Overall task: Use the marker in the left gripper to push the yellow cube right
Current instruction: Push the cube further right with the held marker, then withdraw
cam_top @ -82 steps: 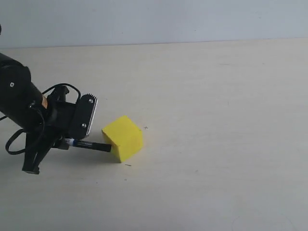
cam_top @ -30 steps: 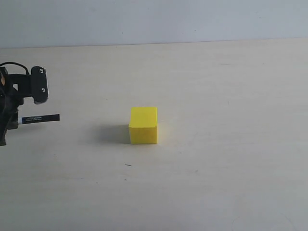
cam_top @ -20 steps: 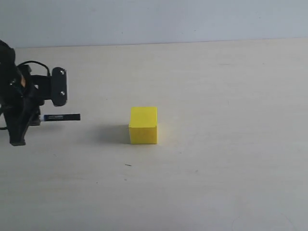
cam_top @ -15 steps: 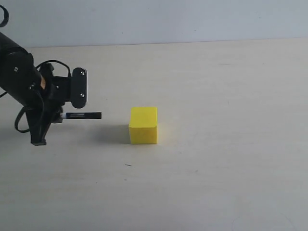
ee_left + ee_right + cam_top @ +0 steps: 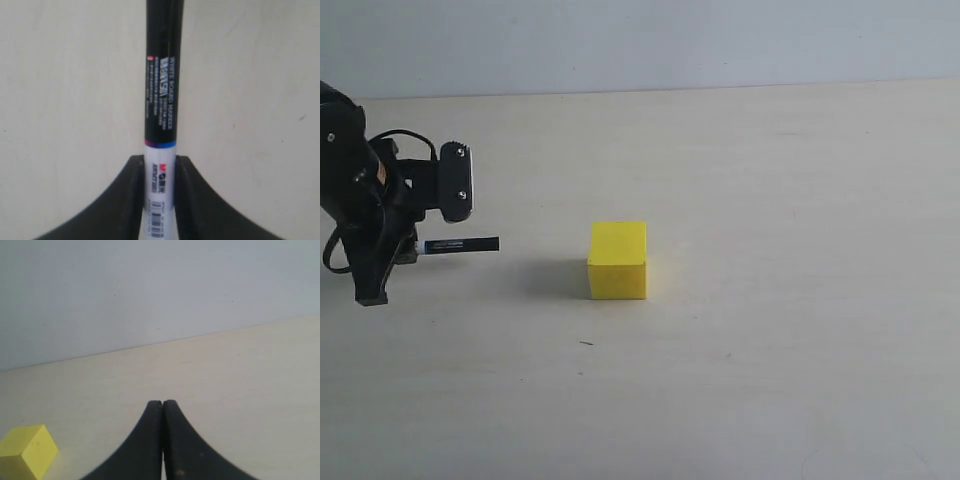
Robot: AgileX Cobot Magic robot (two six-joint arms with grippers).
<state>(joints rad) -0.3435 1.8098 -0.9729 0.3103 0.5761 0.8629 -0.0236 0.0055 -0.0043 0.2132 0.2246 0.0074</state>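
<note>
L wrist view: marker (image 5: 160,100) far end cropped; R wrist view: yellow cube (image 5: 25,452) cropped.

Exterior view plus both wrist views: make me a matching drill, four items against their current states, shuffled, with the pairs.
Column 1
1. marker
2. yellow cube
3. left gripper
4. right gripper

Column 2
A. shut, holding nothing
B. stands alone on the table, nothing touching it
C. shut on the marker
D. held level, tip aimed at the yellow cube, a gap between them

Pairs: 1-D, 2-B, 3-C, 4-A
</note>
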